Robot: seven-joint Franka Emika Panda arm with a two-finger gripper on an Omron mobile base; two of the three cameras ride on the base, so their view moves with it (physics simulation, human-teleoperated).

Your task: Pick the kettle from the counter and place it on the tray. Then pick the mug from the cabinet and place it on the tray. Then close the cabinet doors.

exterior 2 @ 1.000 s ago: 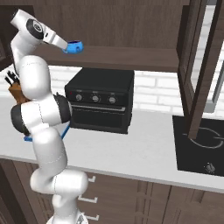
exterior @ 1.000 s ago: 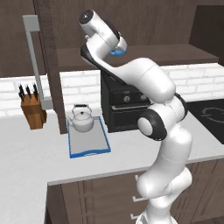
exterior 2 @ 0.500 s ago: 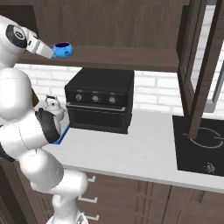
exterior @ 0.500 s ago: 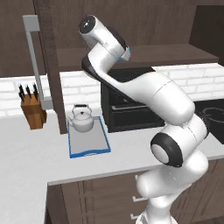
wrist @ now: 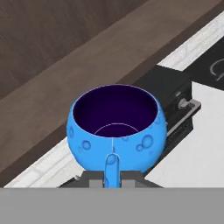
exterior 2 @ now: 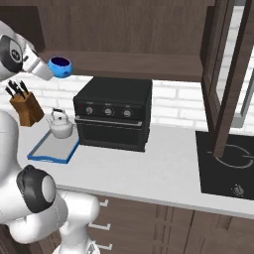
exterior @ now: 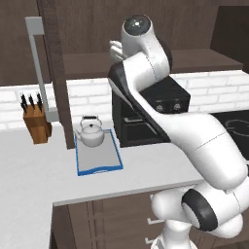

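1. Gripper [wrist: 112, 181] clamped tight on mug [exterior 2: 60, 67] by its handle; mug at upper left of right base view, above kettle [exterior 2: 61, 125].
2. I judge mug light, stiff, prob. slippery; thin-handle hold may swing.
3. Tray [exterior 2: 40, 156] free space in plain view, I think.

No readable text, labels, brands or numbers were found anywhere. The black oven [exterior 2: 113, 119] had knobs on its front panel but no legible markings. The mug [wrist: 116, 127] carried only bubble-like spots, no lettering. The knife block [exterior: 37, 126] was plain.
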